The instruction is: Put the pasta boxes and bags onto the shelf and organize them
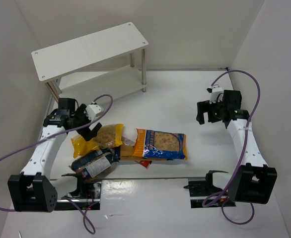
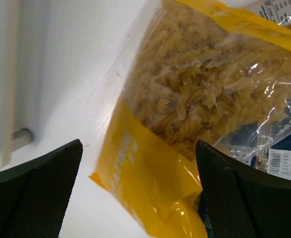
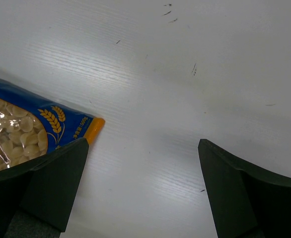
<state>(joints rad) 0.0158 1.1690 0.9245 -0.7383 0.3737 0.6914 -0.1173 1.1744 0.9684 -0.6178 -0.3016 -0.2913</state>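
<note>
Back left, the shelf (image 1: pixel 92 48) stands skewed near the wall. In front of it, the left gripper (image 1: pixel 89 131) hangs over the yellow bag (image 1: pixel 100 137), jaws spread wide, gripping nothing. That bag runs diagonally, near-left to far-right. Just nearer lies the dark bag (image 1: pixel 97 162), slanted the same way. Centre table, the blue bag (image 1: pixel 161 144) lies flat, long axis left-right, orange end leftward. Far right, the right gripper (image 1: pixel 203 113) hangs spread, holding nothing.
</note>
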